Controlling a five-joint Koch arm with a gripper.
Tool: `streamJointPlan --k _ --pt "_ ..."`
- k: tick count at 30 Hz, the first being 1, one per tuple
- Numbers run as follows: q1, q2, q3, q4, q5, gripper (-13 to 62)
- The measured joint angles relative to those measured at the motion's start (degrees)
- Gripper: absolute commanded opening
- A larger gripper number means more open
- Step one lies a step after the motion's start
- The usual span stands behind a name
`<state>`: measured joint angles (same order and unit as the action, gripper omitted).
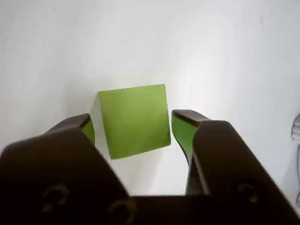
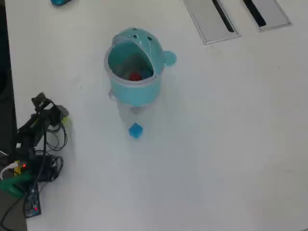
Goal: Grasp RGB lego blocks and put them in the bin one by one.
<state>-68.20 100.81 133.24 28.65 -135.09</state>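
Note:
In the wrist view a yellow-green lego block [image 1: 134, 119] sits on the white table between my gripper's [image 1: 133, 123] two dark fingers [image 1: 185, 129], which stand open with a thin gap on each side. The overhead view shows my gripper [image 2: 58, 117] at the table's left edge, with a sliver of the yellow-green block [image 2: 66, 123] beside it. The teal bin [image 2: 126, 94] stands at centre top with its lid flipped open. A red block [image 2: 135, 76] lies inside the bin. Just in front of the bin, a blue block [image 2: 135, 130] rests on the table.
Two flat grey panels with dark slots [image 2: 211, 19] lie at the top right in the overhead view. The arm's base, cables and a circuit board [image 2: 29, 168] crowd the left edge. A teal object [image 2: 60, 2] pokes in at the top left.

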Motion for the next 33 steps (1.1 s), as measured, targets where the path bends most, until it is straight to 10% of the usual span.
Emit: streamJointPlan --k 12,23,33 --pt "0.6 -0.4 -0.1 -1.1 -1.5 8.5" --pt "-0.3 5.9 -11.2 4.4 0.7 6.9" --pt "-0.5 11.8 -27.8 2.7 33.3 2.2"
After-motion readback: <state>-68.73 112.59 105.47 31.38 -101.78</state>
